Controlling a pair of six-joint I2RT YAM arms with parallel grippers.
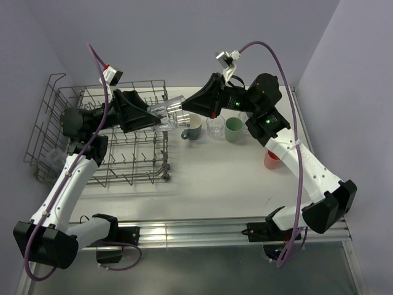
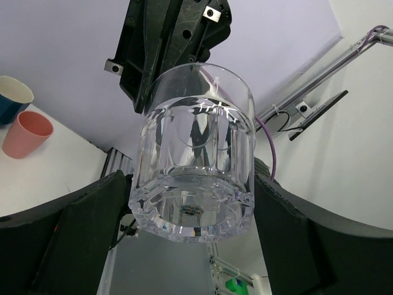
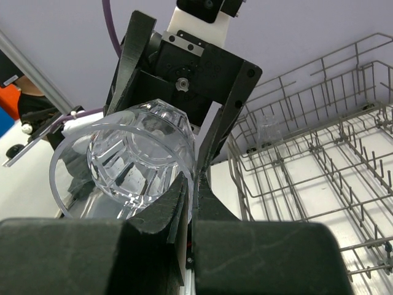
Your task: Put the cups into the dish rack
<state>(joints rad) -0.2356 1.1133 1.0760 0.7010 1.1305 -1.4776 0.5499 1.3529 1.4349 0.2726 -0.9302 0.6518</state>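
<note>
A clear glass tumbler (image 1: 167, 110) hangs on its side in the air between both arms, at the right edge of the dish rack (image 1: 73, 101). My right gripper (image 1: 184, 109) is shut on the tumbler's rim wall (image 3: 138, 160), one finger inside and one outside (image 3: 193, 184). The tumbler's thick base (image 2: 196, 209) sits between the fingers (image 2: 80, 233) of my left gripper (image 2: 191, 215), which stands open with a pad close on each side; contact cannot be told. Another clear tumbler (image 3: 268, 127) stands in the rack's far corner.
On the table right of the rack stand a dark grey-green mug (image 1: 192, 128) with a cream inside, a clear glass (image 1: 215, 126), a green mug (image 1: 233, 129) and a coral cup (image 1: 272, 160). The left wrist view also shows a blue cup (image 2: 12, 98) beside the coral cup (image 2: 27, 133).
</note>
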